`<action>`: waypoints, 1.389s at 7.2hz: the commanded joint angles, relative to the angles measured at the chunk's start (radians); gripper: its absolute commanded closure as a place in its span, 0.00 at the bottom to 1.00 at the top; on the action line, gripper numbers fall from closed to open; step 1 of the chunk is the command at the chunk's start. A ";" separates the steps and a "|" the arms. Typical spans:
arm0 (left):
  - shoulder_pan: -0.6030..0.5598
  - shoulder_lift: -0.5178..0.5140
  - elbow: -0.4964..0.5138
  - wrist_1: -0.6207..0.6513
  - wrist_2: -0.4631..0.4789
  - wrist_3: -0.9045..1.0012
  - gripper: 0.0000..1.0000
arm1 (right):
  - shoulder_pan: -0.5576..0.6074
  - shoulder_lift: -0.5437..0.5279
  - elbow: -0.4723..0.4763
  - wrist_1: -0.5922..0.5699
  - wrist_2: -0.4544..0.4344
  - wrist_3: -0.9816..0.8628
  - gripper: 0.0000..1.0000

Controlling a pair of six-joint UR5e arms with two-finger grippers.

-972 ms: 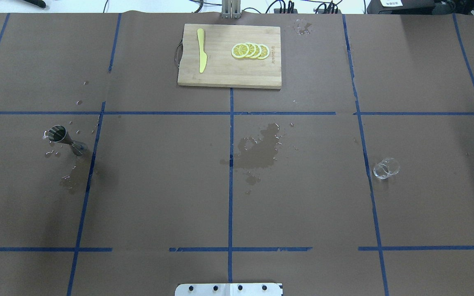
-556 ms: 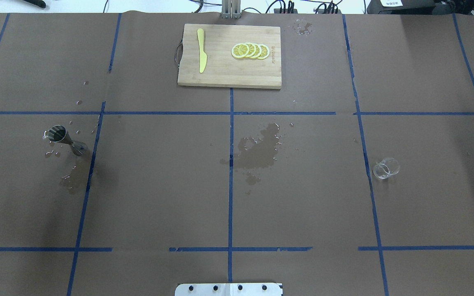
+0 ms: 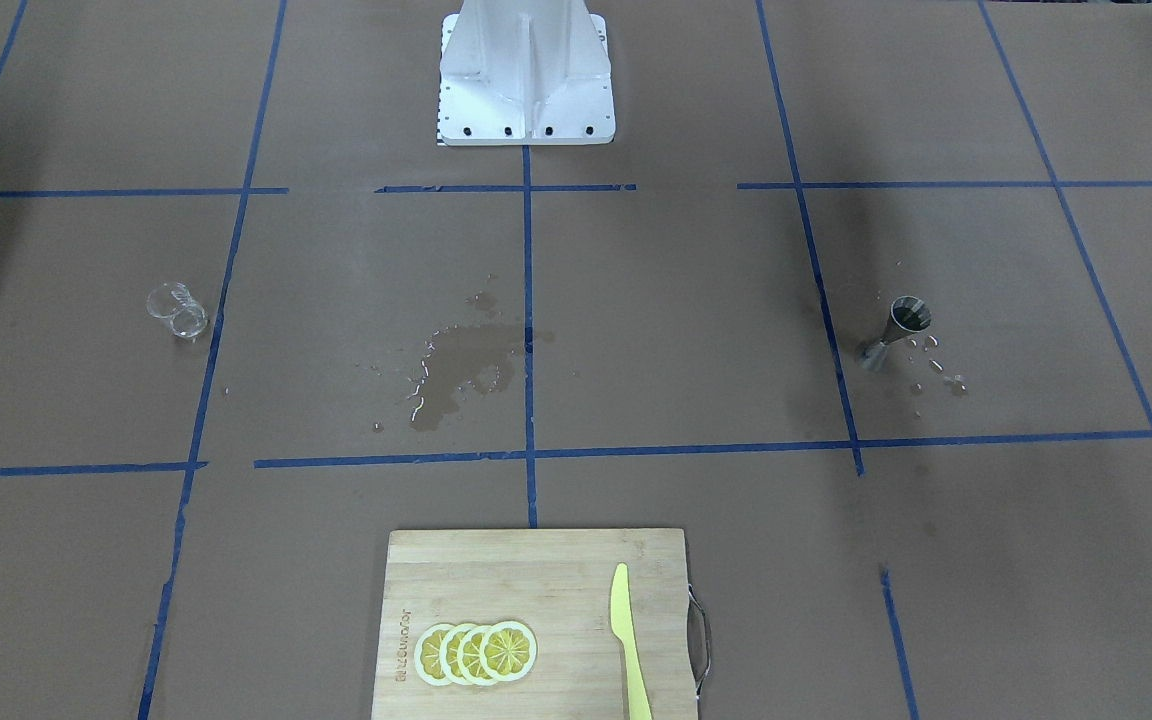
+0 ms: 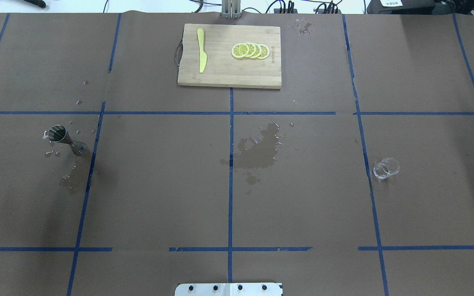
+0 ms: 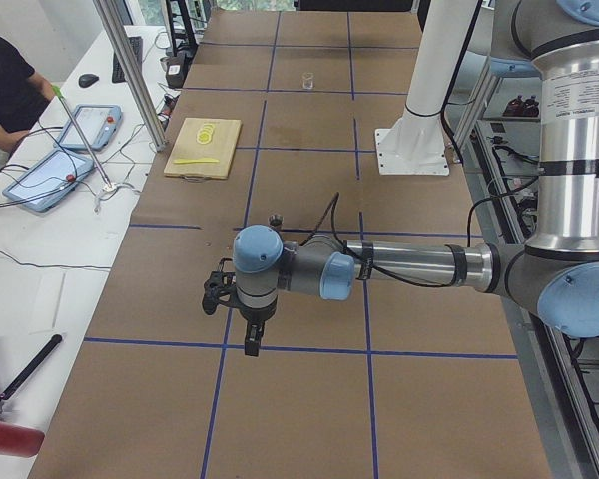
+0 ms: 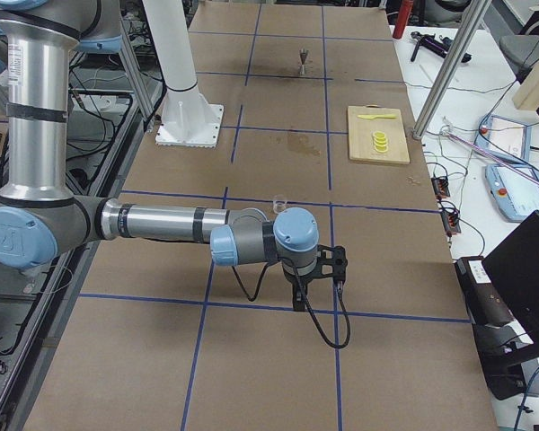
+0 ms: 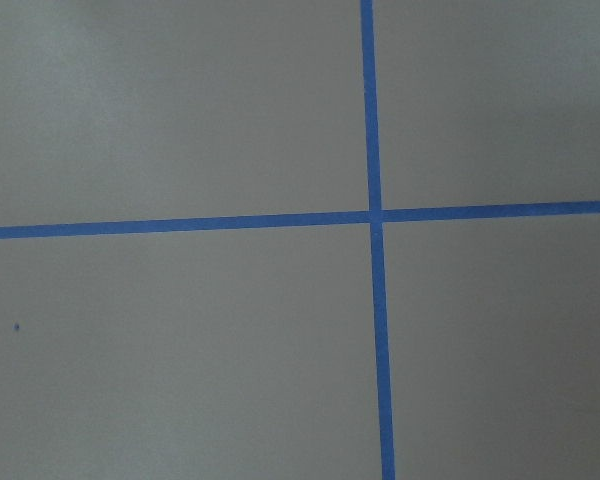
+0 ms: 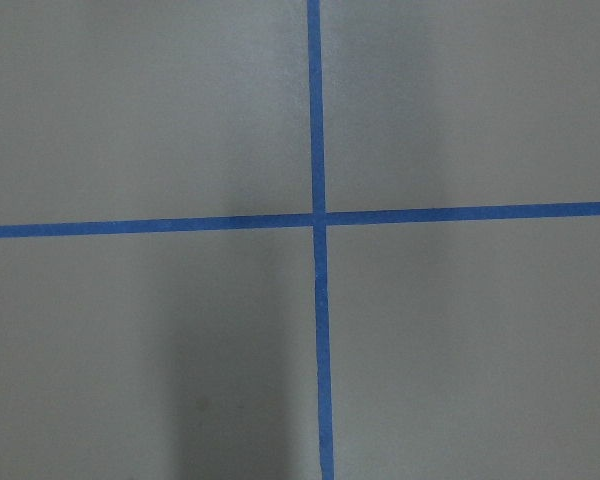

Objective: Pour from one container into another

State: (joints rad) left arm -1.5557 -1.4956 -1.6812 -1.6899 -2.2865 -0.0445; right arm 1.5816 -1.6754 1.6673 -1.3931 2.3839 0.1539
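Observation:
A steel jigger (image 4: pixel 67 140) stands upright on the left half of the table, with water drops around it; it also shows in the front-facing view (image 3: pixel 896 330). A small clear glass (image 4: pixel 386 167) stands on the right half (image 3: pixel 177 310). Neither arm reaches into the overhead or front-facing views. The left gripper (image 5: pixel 250 341) hangs over the table's left end, well short of the jigger (image 5: pixel 276 219). The right gripper (image 6: pixel 298 302) hangs near the right end, short of the glass (image 6: pixel 278 205). Whether either is open or shut, I cannot tell. Both wrist views show only tape lines.
A wooden cutting board (image 4: pixel 228 78) at the far middle edge carries lemon slices (image 4: pixel 250 51) and a yellow knife (image 4: pixel 201 50). A wet patch (image 4: pixel 259 150) darkens the paper at the centre. The robot's white base (image 3: pixel 526 80) stands at the near middle.

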 commanded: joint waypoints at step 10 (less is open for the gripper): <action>0.000 0.002 0.012 -0.005 -0.054 -0.083 0.00 | 0.000 -0.003 -0.001 0.008 -0.012 -0.001 0.00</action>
State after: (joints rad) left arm -1.5567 -1.4941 -1.6740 -1.6930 -2.3263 -0.0953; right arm 1.5816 -1.6779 1.6659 -1.3853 2.3726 0.1533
